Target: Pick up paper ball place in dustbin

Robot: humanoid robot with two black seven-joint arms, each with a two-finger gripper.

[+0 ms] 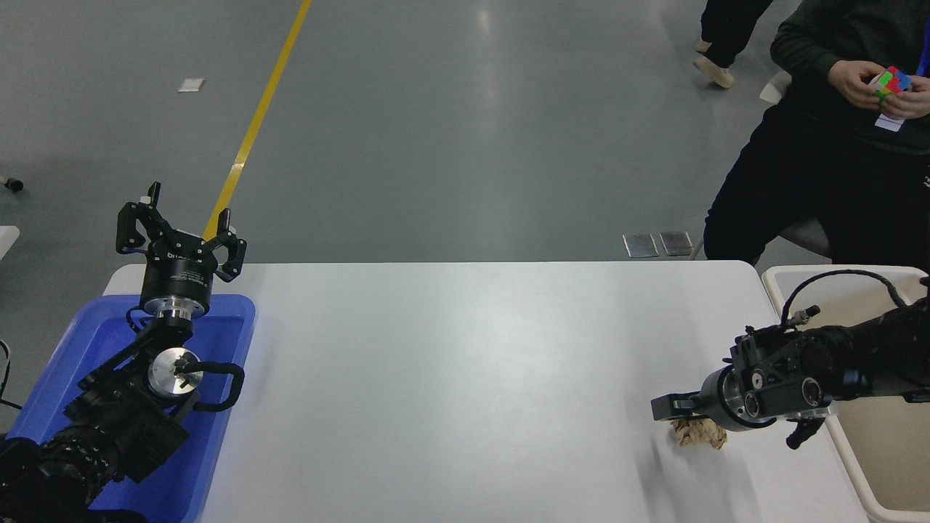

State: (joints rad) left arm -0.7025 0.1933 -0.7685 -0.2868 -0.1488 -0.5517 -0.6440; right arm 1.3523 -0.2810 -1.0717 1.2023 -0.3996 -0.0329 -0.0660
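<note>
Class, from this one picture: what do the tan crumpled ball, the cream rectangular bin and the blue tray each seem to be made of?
Tan crumpled ball: paper, matte, judging by its sharp irregular creases.
Cream rectangular bin: probably plastic, smooth, with a rounded moulded rim and plain walls.
Blue tray: likely plastic too, slightly glossy, with uniform colour and rounded corners.

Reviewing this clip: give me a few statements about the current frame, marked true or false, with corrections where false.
1. The paper ball lies on the white table. True.
2. The right gripper is over the dustbin. False: it is low over the paper ball, on the table side of the bin.
3. The left gripper is open, above the blue tray's far end. True.
4. The paper ball is already in the dustbin. False: it is on the table.
5. A person at the far right holds a coloured cube. True.
</note>
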